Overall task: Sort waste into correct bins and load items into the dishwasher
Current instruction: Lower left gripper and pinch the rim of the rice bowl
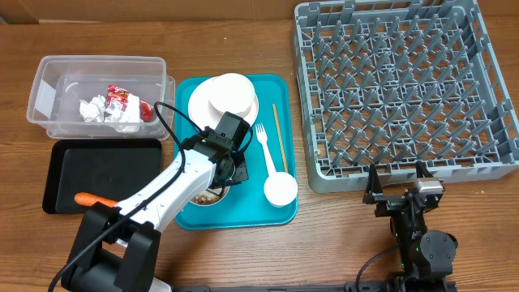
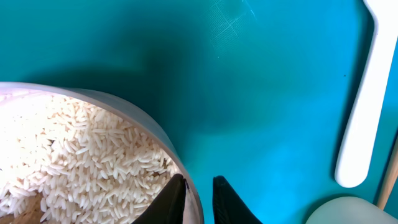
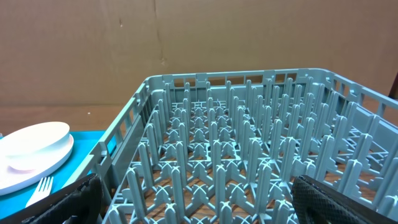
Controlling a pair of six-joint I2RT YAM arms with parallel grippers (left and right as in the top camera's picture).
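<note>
My left gripper (image 1: 229,166) reaches down to a white bowl of rice scraps (image 1: 212,195) on the teal tray (image 1: 280,85). In the left wrist view the jaws (image 2: 196,202) straddle the bowl's rim (image 2: 155,134), one finger inside on the rice (image 2: 74,149), one outside, nearly closed on it. A white plate and bowl stack (image 1: 223,99), fork (image 1: 263,146), chopsticks (image 1: 277,134) and small cup (image 1: 280,189) lie on the tray. The clear tub (image 1: 49,81) holds the napkin (image 1: 92,108) and red wrapper (image 1: 126,101). The carrot (image 1: 92,199) lies on the black tray (image 1: 105,166). My right gripper (image 1: 397,191) is open and empty before the grey rack (image 1: 405,89).
In the right wrist view the open jaws (image 3: 199,196) face the rack's pegs (image 3: 249,162), with the plate stack (image 3: 31,146) and fork tines (image 3: 38,186) at the left. The left wrist view shows the fork handle (image 2: 360,112) and cup edge (image 2: 342,211) at the right.
</note>
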